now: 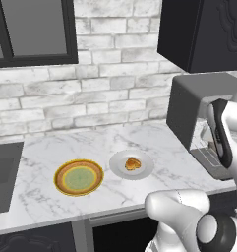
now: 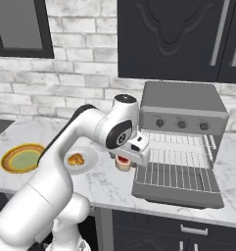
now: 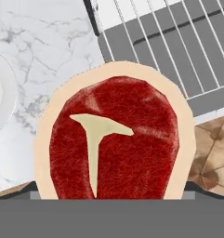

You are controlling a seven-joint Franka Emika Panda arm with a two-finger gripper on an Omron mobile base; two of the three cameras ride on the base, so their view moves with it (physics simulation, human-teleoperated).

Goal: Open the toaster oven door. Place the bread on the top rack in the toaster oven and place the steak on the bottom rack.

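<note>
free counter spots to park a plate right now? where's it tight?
Free: bare marble between the sink and the striped plate, and the strip behind both plates up to the brick wall. Tight: between the white plate with the bread and the open toaster oven door, where the steak and gripper crowd.

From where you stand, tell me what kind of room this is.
A rendered home kitchen, most likely. A marble counter runs under a whitewashed brick wall and dark cabinets. On it stands a toaster oven with its door down, beside a white plate holding bread.
</note>
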